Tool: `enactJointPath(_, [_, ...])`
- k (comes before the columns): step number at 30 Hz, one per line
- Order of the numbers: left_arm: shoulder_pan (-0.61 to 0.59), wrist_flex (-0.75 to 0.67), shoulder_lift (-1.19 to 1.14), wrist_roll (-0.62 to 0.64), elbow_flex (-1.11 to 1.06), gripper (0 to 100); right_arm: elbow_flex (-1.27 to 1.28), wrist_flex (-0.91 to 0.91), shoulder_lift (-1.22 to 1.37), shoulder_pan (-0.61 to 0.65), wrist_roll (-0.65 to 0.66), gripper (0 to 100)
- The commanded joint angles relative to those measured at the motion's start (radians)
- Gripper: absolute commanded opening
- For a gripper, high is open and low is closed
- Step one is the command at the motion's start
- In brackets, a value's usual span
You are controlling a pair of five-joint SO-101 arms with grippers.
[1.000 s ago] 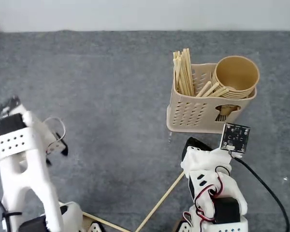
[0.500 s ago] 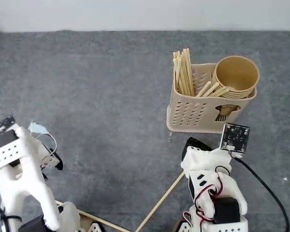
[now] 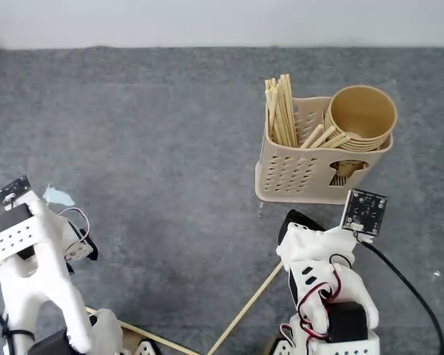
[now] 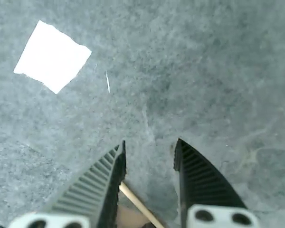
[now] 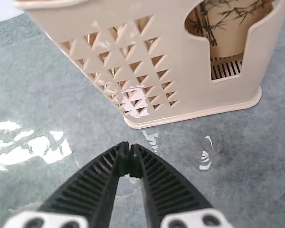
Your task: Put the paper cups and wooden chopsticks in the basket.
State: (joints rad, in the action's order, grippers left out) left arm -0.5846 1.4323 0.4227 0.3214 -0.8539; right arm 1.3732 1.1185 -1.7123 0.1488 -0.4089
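The beige basket (image 3: 322,166) stands at the back right with a bundle of wooden chopsticks (image 3: 281,111) and stacked paper cups (image 3: 364,115) inside it. A loose chopstick (image 3: 244,310) lies slanted on the grey mat beside the right arm. Another chopstick (image 3: 148,336) lies by the left arm's base, and its end (image 4: 135,202) shows low between the left fingers. My left gripper (image 4: 149,147) is open over bare mat. My right gripper (image 5: 129,153) is shut and empty, just in front of the basket (image 5: 147,61). A bamboo-printed cup (image 5: 228,21) shows through the basket's cut-out.
A white paper scrap (image 4: 52,54) lies on the mat ahead of the left gripper; in the high view the scrap (image 3: 58,197) sits at the far left. The grey mat (image 3: 155,133) is bare across the middle and back left.
The left arm has drawn back toward the front edge and lowered, uncovering the paper scrap. The right arm has barely shifted.
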Motion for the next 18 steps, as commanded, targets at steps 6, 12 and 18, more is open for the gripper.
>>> enactJointPath(6, [-0.003, -0.014, 0.031, -0.011, 0.004, 17, -0.12, 0.012, 0.015, 0.17, -0.014, 1.4])
enactJointPath(12, [-0.002, -0.025, 0.031, -0.011, 0.005, 17, -0.115, 0.019, 0.062, 0.263, 0.017, 1.4])
enactJointPath(18, [0.0, -0.097, 0.031, -0.006, -0.03, 17, -0.199, 0.022, 0.374, 0.28, 0.054, 1.4])
